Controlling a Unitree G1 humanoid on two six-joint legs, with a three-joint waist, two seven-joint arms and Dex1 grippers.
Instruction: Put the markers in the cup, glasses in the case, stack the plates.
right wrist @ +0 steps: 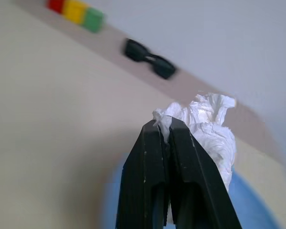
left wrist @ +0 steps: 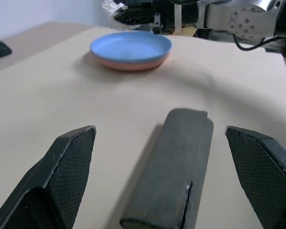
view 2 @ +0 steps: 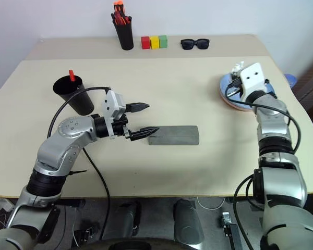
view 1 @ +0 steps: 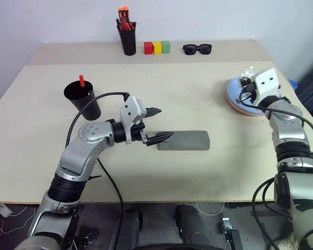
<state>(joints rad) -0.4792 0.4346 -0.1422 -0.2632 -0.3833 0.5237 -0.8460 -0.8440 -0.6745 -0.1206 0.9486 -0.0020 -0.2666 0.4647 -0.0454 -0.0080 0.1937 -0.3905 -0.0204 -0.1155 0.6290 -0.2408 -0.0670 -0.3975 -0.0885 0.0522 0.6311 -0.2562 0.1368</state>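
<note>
the blue plate sits stacked on the pink plate at the table's right side. the right gripper hangs over them, fingers pressed together on a crumpled white tissue. the grey case lies shut mid-table; the left gripper is at its left end, fingers wide apart. the cup, far left, holds a red-capped marker. at the back stand a pen holder, three coloured blocks and black sunglasses.
</note>
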